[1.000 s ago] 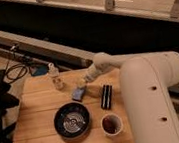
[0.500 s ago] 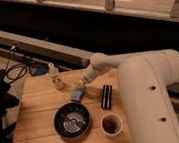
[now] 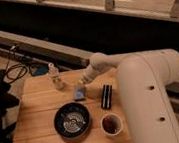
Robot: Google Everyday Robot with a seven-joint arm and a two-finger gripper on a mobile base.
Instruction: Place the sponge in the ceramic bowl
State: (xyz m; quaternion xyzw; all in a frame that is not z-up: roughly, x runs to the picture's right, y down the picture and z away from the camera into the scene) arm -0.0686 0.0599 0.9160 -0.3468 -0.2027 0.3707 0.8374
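Small flat blue-grey sponge (image 3: 79,93) is located on wooden worktop (image 3: 38,109), just beyond round dark ceramic bowl (image 3: 59,116), apart from it. Gripper (image 3: 83,84) is positioned at sponge's far edge; grip state cannot be told.

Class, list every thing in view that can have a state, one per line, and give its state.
sponge: outside the bowl, right at the gripper.
ceramic bowl: upright, empty.
gripper: low over the table, at the sponge's far edge.
cup: upright, dark reddish inside.
black ribbed bar: lying flat.
small bottle: standing upright.
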